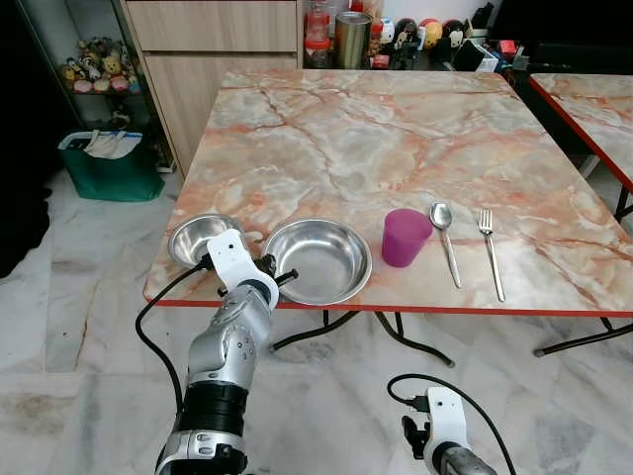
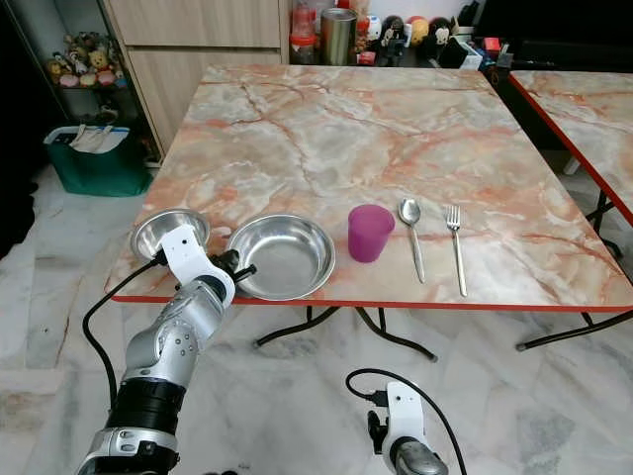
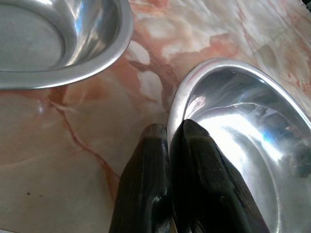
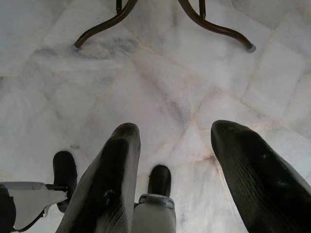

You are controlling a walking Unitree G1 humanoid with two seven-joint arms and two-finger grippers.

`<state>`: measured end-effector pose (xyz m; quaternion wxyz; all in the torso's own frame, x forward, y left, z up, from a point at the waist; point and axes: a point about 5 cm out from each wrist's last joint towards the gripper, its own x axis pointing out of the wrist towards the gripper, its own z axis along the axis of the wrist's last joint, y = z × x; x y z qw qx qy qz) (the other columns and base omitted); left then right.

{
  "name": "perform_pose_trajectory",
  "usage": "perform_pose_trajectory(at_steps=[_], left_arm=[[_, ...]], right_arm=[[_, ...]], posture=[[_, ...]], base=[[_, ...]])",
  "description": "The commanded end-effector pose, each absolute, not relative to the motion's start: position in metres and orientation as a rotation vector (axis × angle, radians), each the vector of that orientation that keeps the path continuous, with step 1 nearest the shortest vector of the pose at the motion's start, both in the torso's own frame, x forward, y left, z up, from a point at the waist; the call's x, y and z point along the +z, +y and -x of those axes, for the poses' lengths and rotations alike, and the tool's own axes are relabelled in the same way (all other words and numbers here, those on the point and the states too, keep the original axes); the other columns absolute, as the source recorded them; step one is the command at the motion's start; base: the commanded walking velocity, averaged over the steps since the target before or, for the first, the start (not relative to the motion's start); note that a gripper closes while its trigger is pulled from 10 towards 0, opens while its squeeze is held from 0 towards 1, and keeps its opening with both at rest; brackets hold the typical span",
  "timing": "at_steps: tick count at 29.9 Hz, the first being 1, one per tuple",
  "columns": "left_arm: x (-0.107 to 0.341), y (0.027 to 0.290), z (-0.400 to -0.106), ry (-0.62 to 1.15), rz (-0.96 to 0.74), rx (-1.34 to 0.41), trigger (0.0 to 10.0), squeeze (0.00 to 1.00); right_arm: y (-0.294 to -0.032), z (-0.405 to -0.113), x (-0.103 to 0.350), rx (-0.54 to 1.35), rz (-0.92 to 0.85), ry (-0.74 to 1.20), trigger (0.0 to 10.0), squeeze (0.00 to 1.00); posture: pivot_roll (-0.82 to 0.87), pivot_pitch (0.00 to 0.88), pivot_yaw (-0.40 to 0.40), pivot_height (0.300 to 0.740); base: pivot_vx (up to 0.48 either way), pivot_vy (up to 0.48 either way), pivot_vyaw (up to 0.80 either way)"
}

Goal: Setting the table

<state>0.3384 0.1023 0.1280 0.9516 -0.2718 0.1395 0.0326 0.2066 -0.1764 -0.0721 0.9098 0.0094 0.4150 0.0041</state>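
Gripping the near-left rim of the large steel plate (image 1: 316,260), the left claw (image 3: 169,133) has its two black fingers pinched together on the metal lip, one finger outside and one just inside. That plate sits at the front edge of the marble tabletop (image 1: 396,139), with a small steel bowl (image 1: 201,237) just beside it to the left. To the right stand a purple cup (image 1: 405,237), then a spoon (image 1: 445,239) and a fork (image 1: 491,251), each apart from the next.

To do this step well, I judge the claw should keep its pinch square on the rim and slide or lift the plate slowly; polished steel on a thin lip is likely to slip or twist if pulled at an angle. Keeping the plate low would avoid knocking the bowl or tipping it off the red-edged front.

The right claw (image 4: 170,145) hangs idle below the tabletop with fingers spread apart over the floor.

Pale marble tiles cover the floor (image 1: 79,327). A wooden cabinet (image 1: 213,59) stands behind, a green bin (image 1: 109,168) to the left, and a second tabletop (image 1: 593,109) lies to the right.
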Motion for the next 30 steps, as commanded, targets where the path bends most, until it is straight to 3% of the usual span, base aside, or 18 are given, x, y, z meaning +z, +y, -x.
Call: perform_pose_trajectory(at_steps=[1, 9, 10, 11, 12, 30], left_arm=[[0.127, 0.105, -0.337, 0.278, 0.552, 0.087, 0.0, 0.0], [0.156, 0.111, -0.34, 0.085, 0.561, 0.06, 0.0, 0.0], [0.161, 0.11, -0.34, 0.059, 0.565, 0.046, 3.9, 0.0], [0.163, 0.109, -0.34, 0.041, 0.567, 0.036, 3.9, 0.0], [0.167, 0.108, -0.34, 0.016, 0.563, 0.021, 10.0, 0.0], [0.219, 0.111, -0.343, -0.352, 0.557, -0.029, 10.0, 0.0]], right_arm=[[-0.178, -0.205, -0.073, 0.005, -0.023, 0.86, 10.0, 0.0], [-0.178, -0.207, -0.072, 0.013, -0.015, 0.859, 10.0, 0.0], [-0.179, -0.207, -0.072, 0.013, -0.014, 0.859, 10.0, 0.0], [-0.179, -0.207, -0.072, 0.014, -0.014, 0.859, 10.0, 0.0], [-0.179, -0.208, -0.071, 0.014, -0.014, 0.858, 10.0, 0.0], [-0.182, -0.208, -0.071, 0.012, -0.001, 0.853, 10.0, 0.0]], posture=[[0.06, 0.086, -0.027, 0.74], [0.07, 0.083, -0.039, 0.74], [0.07, 0.082, -0.039, 0.74], [0.07, 0.082, -0.039, 0.74], [0.07, 0.08, -0.039, 0.74], [0.07, 0.078, -0.04, 0.74]], base=[[0.0, 0.0, 0.0], [0.0, 0.0, 0.0], [0.0, 0.0, 0.0], [0.0, 0.0, 0.0], [0.0, 0.0, 0.0], [0.0, 0.0, 0.0]])
